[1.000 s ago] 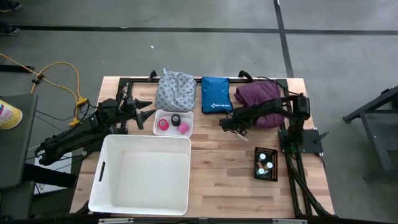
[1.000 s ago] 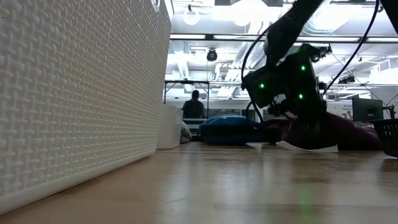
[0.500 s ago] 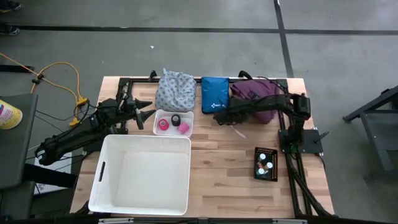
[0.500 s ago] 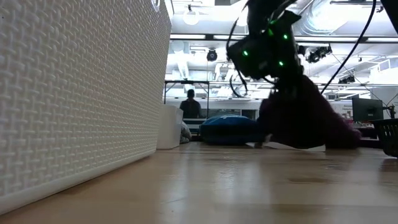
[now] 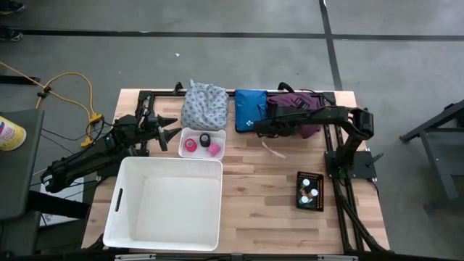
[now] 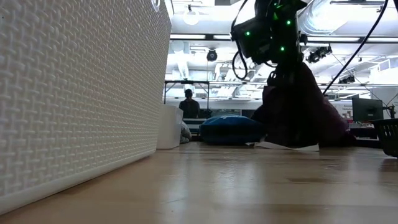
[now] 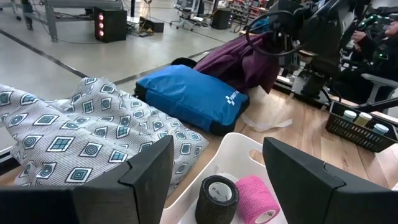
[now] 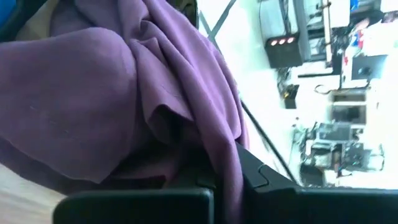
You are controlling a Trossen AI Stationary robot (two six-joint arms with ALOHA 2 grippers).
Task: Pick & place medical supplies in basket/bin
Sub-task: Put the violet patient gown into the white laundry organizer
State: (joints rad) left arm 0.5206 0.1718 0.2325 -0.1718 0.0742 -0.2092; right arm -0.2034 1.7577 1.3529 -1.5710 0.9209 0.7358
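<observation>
The purple cloth (image 5: 299,110) is found pinched between the shut fingers of the right gripper (image 5: 270,129), at the far side of the table (image 5: 261,196), with the blue zip pouch (image 5: 249,110) just beside the fingers. In the right wrist view the fabric (image 8: 112,118) is seen gathered in folds directly ahead of the fingers and draped over them. In the low view the cloth (image 6: 298,109) is seen hanging from the gripper in a loose bunch, its lower edge near or at the table top; whether it is fully clear cannot be told. The item is judged to be soft, light and limp, without any stiffness, so it is expected to sag, trail and swing when carried. A grip on a bunched fold, as is held now, is judged sound; a grip on a single thin layer would be liable to slip. Trailing fabric could snag the pouch or drag across the table. A thin white scrap (image 5: 271,151) is noted on the table below the fingers; its nature cannot be told. The left gripper (image 5: 172,130) is held idle beside the small white tray (image 5: 197,151), its fingers (image 7: 124,186) set partly apart and empty, with the black and pink tape rolls (image 7: 239,198) lying just ahead of them. The white bin (image 5: 167,203) is noted well apart from the right fingers.
</observation>
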